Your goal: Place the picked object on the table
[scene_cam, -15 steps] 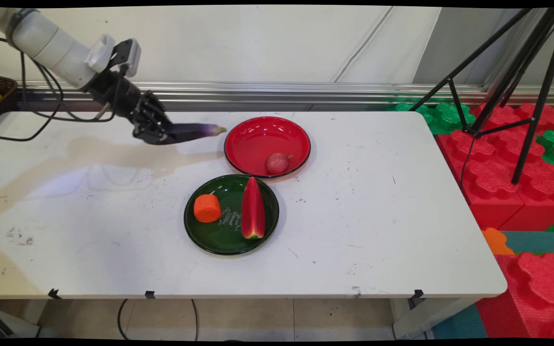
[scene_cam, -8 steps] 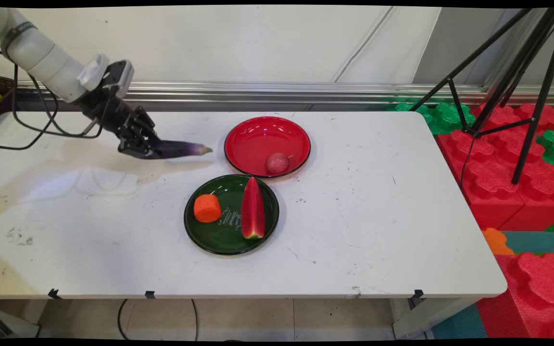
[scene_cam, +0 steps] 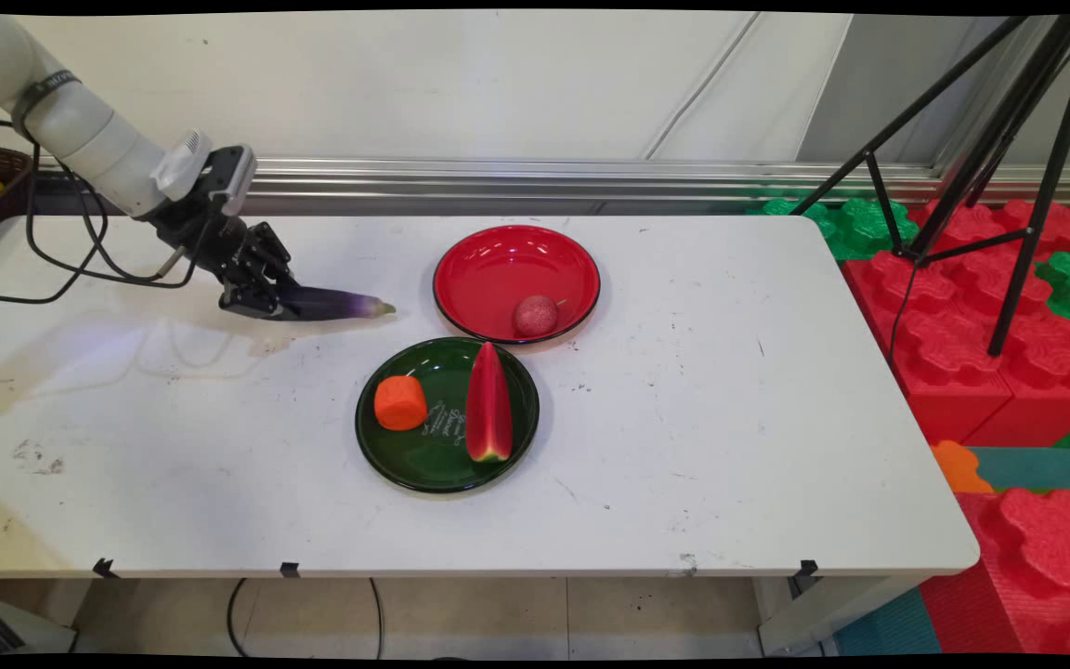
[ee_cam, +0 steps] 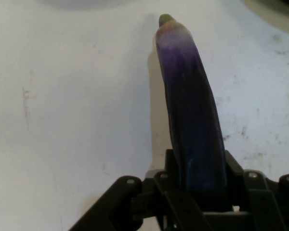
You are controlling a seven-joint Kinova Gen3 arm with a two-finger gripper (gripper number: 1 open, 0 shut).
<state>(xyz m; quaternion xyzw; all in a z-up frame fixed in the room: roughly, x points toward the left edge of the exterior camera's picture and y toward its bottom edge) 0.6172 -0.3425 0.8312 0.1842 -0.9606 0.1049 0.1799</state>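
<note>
The black two-finger gripper [scene_cam: 261, 295] is closed on the thick end of a purple eggplant [scene_cam: 331, 303], which extends lengthwise from the fingers toward the picture's right, its pale, greenish tip pointing at the red plate [scene_cam: 498, 243] but well short of its rim. The eggplant lies low over the white table [scene_cam: 730, 418], in the table's left rear part; whether it touches the surface cannot be told. In the hand view the eggplant [ee_cam: 192, 130] rises from between the gripper [ee_cam: 197, 187] linkage at the bottom edge, dark purple along the body and fading to lilac near the tip, with bare table on both sides of it. The red plate holds a small round reddish fruit [scene_cam: 535, 315] near its front rim. Just in front of it, nearly touching, sits a dark green plate [scene_cam: 405, 465] carrying an orange carrot chunk [scene_cam: 400, 402] on its left side and a watermelon slice [scene_cam: 489, 404] on its right, the slice lying front to back. Black cables [scene_cam: 61, 269] hang from the arm over the table's left rear corner.
</note>
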